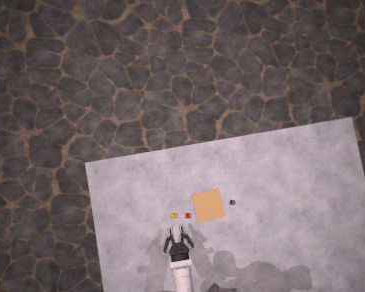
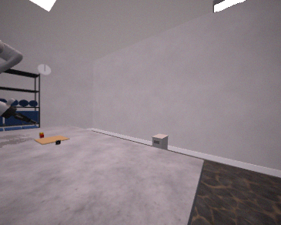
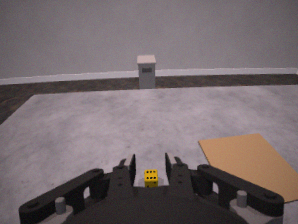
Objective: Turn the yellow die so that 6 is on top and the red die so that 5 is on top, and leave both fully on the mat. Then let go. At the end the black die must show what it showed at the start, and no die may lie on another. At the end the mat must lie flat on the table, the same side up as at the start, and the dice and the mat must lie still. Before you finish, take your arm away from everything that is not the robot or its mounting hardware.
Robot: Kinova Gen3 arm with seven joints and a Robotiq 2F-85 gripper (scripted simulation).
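Note:
The yellow die [image 1: 174, 215] lies on the grey table, left of the tan mat [image 1: 208, 205]. The red die [image 1: 187, 215] lies between the yellow die and the mat's left edge, also off the mat. The black die [image 1: 232, 202] lies on the table just right of the mat. My gripper [image 1: 176, 231] hangs a little short of the yellow and red dice, with its fingers partly apart and nothing between them. In the wrist view the yellow die [image 3: 151, 177] shows beyond the fingertips, with the mat [image 3: 247, 157] to the right. The red die is hidden there.
A small grey box [image 3: 146, 71] stands by the far wall. A dark shelf [image 2: 14, 100] stands at the back left in the exterior view. The grey table top [image 1: 228, 210] ends at the stone floor to the left and the back.

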